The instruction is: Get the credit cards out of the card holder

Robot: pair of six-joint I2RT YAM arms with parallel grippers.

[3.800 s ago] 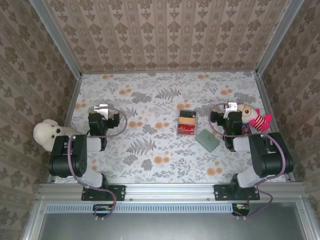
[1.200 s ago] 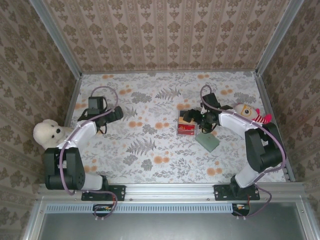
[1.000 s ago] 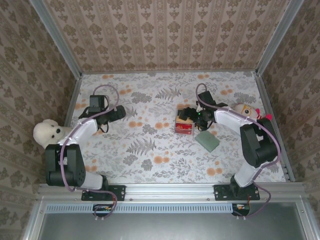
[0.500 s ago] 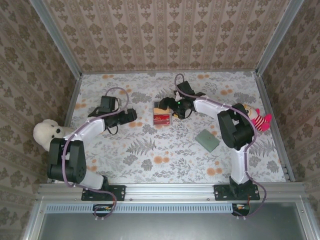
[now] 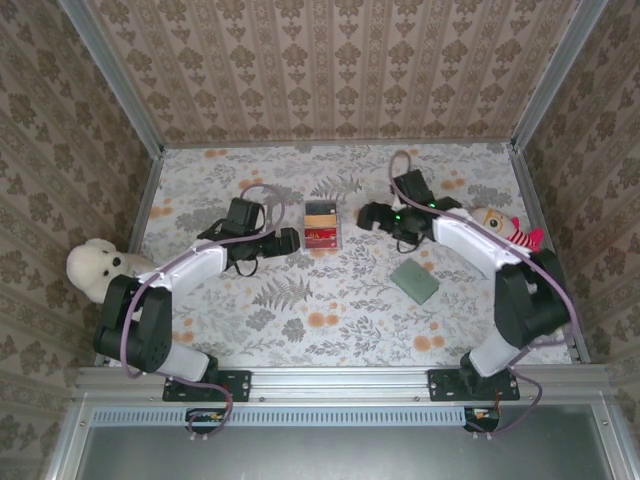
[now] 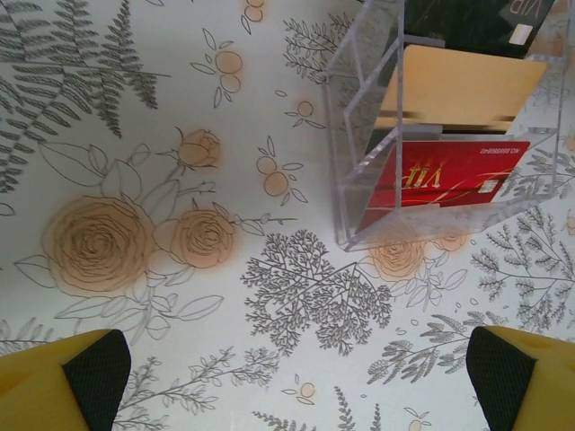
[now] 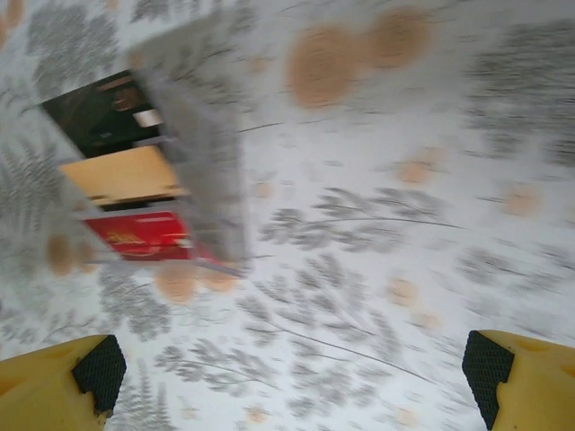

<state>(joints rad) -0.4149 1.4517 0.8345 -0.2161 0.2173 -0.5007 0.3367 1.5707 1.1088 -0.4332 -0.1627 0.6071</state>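
Item: card holder [image 5: 321, 224], a clear tiered acrylic stand lying loose mid-tabletop [image 5: 300, 300] between the two arms; contents a red card [image 6: 431, 175], a gold card [image 6: 458, 85] and a black card [image 6: 476, 18], all three seated in their slots, none yet drawn; left fingers [image 6: 85, 373] spread wide and empty, the holder ahead of them and not between them; right fingers [image 7: 85, 373] likewise spread wide and empty, near the holder's other side and apart from it, the right wrist view blurred; hazards, as judged: the holder looks light and nothing pins it, so pulling a card with one arm alone would likely drag or tip the whole stand; the cards are thin and sit close behind acrylic walls, so a closing pinch may land on the wall, or take two cards at once; a smooth card edge may slip from the pads; a grey-green flat wallet [image 5: 415, 282] lies well apart near the right arm and could be taken for the target by mistake; a plush bear [image 5: 95, 268] and a doll [image 5: 505, 232] sit at the margins, clear of the work
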